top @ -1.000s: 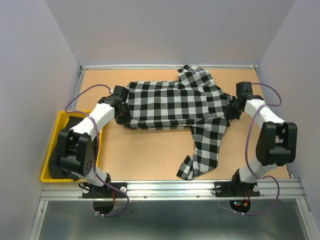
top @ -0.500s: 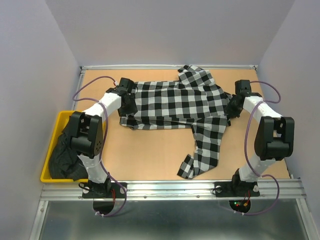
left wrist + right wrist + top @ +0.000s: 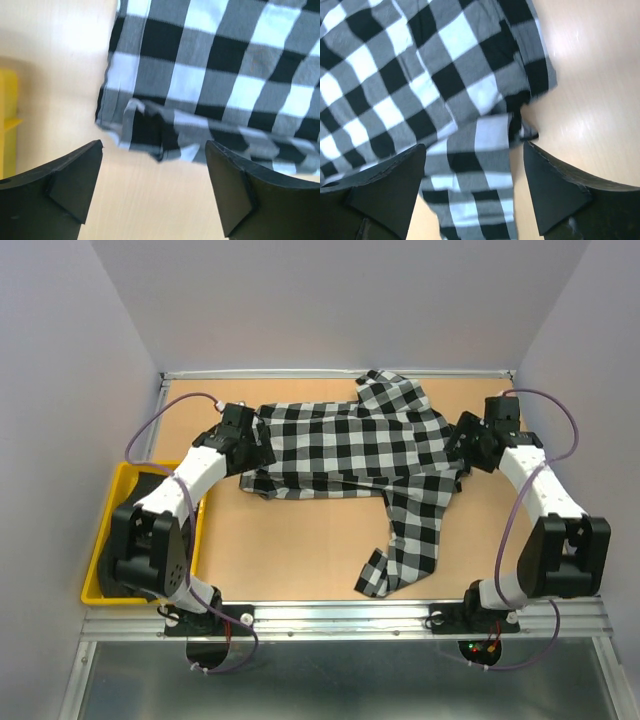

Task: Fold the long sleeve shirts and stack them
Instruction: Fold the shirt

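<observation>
The surface (image 3: 300, 550) carried the check shirt (image 3: 350, 440) spread across its far half, one sleeve trailing nearward. The left pincer (image 3: 154, 147) and right pincer (image 3: 474, 150) hovered spread over opposite shirt edges, pinching nothing

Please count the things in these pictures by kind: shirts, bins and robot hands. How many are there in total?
Shirts: 2 (checked shirt; black shirt, mostly hidden in the bin)
Bins: 1 (yellow bin)
Hands: 2 (left hand, right hand)
Total: 5
</observation>
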Action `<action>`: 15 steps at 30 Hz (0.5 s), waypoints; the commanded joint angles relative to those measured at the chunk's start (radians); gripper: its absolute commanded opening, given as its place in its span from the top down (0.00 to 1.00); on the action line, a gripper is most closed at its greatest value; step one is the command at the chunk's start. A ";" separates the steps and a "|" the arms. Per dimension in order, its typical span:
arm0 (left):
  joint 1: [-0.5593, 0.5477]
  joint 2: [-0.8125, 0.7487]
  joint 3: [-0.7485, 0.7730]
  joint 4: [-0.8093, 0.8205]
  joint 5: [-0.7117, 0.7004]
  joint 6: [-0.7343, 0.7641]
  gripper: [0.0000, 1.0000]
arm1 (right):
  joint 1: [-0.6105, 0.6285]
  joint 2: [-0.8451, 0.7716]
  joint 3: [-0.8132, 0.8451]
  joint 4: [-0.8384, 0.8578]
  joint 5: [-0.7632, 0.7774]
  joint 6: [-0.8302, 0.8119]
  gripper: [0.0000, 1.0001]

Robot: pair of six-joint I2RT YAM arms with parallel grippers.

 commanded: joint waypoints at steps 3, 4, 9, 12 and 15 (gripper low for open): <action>-0.059 -0.135 -0.192 0.093 0.016 0.019 0.19 | 0.081 -0.175 -0.164 0.018 -0.109 -0.029 0.17; -0.074 -0.136 -0.222 0.107 0.026 0.019 0.24 | 0.115 -0.189 -0.181 0.021 -0.107 -0.026 0.18; -0.102 -0.085 -0.235 0.176 0.022 0.042 0.34 | 0.175 -0.224 -0.280 0.027 -0.135 0.009 0.20; -0.110 -0.050 -0.223 0.203 0.014 0.052 0.37 | 0.205 -0.240 -0.319 0.036 -0.145 0.030 0.22; -0.113 -0.002 -0.206 0.219 0.005 0.061 0.39 | 0.227 -0.237 -0.337 0.044 -0.156 0.040 0.24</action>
